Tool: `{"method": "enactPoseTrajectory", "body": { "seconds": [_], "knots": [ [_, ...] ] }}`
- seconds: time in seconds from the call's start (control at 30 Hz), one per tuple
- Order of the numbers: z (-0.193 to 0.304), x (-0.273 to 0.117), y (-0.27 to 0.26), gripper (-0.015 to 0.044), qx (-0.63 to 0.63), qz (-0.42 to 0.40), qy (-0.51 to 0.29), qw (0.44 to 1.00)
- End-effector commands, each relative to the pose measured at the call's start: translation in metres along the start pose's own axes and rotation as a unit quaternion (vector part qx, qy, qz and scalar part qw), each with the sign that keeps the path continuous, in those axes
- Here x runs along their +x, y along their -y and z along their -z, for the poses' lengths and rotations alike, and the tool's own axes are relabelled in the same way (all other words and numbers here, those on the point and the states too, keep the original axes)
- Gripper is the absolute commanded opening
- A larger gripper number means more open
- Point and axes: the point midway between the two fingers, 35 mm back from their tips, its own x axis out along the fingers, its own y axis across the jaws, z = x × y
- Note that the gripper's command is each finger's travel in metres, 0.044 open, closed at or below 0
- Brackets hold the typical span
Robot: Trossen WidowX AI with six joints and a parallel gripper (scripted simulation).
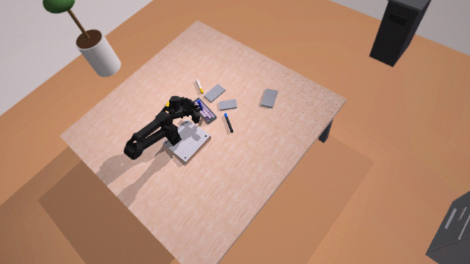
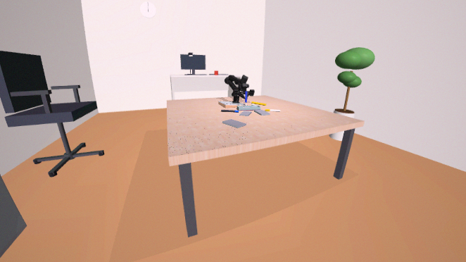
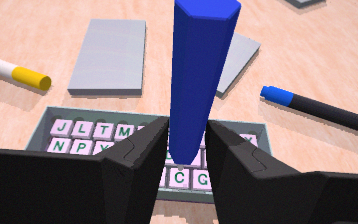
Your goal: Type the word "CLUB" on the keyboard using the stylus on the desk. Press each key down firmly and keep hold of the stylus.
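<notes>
My gripper (image 3: 187,126) is shut on the blue stylus (image 3: 202,60) (image 1: 200,105) (image 2: 246,96), which stands nearly upright between the fingers with its tip down. The keyboard (image 3: 100,114) (image 1: 209,114) (image 2: 248,108) is a grey-green tray with pink keys and green letters, lying below the gripper. In the wrist view the stylus tip shows at the upper edge of the C key (image 3: 178,178), with the G key (image 3: 201,180) just to its right. Whether the tip touches or presses C I cannot tell. The stylus and fingers hide the middle keys; L (image 3: 82,129) shows at upper left.
Beyond the keyboard lie grey slabs (image 1: 214,93) (image 3: 110,55), a white-and-yellow pen (image 1: 199,86) (image 3: 31,78) at left and a black-and-blue pen (image 1: 228,123) (image 3: 325,109) at right. A yellow pen (image 2: 259,103) lies near the arm. The pale base plate (image 1: 188,149) is beside the keyboard.
</notes>
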Motion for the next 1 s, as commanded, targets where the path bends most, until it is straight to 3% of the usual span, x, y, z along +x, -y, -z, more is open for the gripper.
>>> {"method": "enactPoseTrajectory", "body": {
  "seconds": [0.0, 0.97],
  "knots": [
    [0.001, 0.001, 0.0, 0.0081, 0.003, 0.002, 0.0, 1.0],
    [0.013, 0.009, 0.0, 0.0081, 0.003, 0.002, 0.0, 1.0]
  ]
}}
